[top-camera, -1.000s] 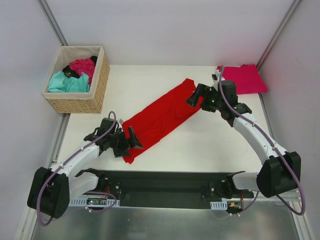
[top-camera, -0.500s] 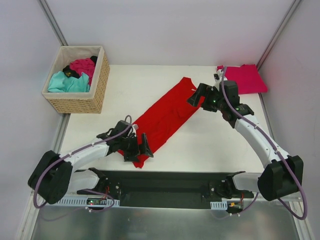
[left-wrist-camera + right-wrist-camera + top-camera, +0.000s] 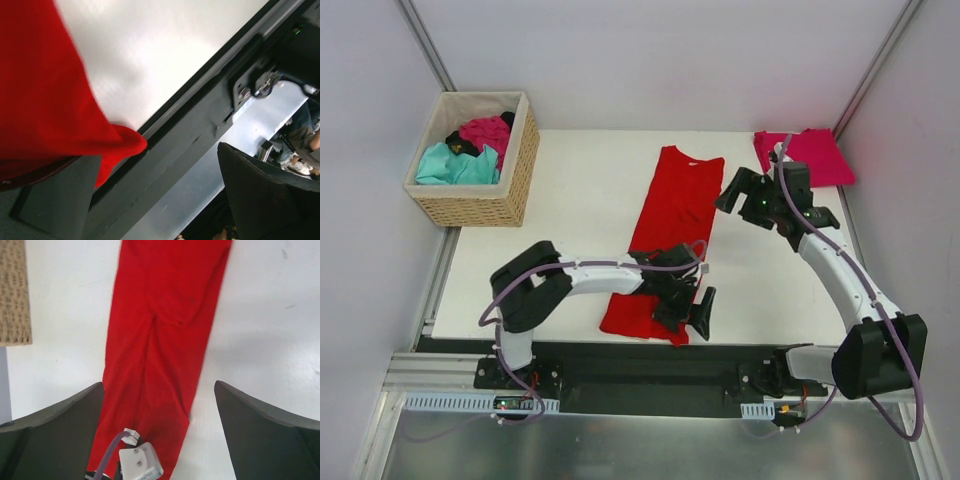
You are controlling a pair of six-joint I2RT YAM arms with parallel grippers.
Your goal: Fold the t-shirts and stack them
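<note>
The bright red t-shirt [image 3: 670, 215] lies folded into a long strip, running from the far middle of the table [image 3: 570, 200] to its front edge. My left gripper [image 3: 692, 312] sits at the strip's near end with its jaws apart. In the left wrist view [image 3: 155, 200] red cloth [image 3: 40, 90] drapes over one finger. My right gripper [image 3: 732, 190] is open and empty, just right of the strip's far end. The right wrist view [image 3: 160, 430] looks down the strip [image 3: 165, 330]. The pinkish crimson t-shirt [image 3: 810, 157] lies folded at the far right corner.
A tan wicker basket [image 3: 480, 205] stands at the far left and holds a teal shirt [image 3: 450, 165], a magenta shirt [image 3: 485, 130] and a bit of black cloth [image 3: 460, 146]. The left gripper is at the table's front edge, just short of the black rail [image 3: 165, 150].
The left gripper swept right along the front edge, carrying the shirt's near end, so the strip turned from diagonal to nearly front-to-back. The right gripper shifted slightly right, off the shirt's far end.
</note>
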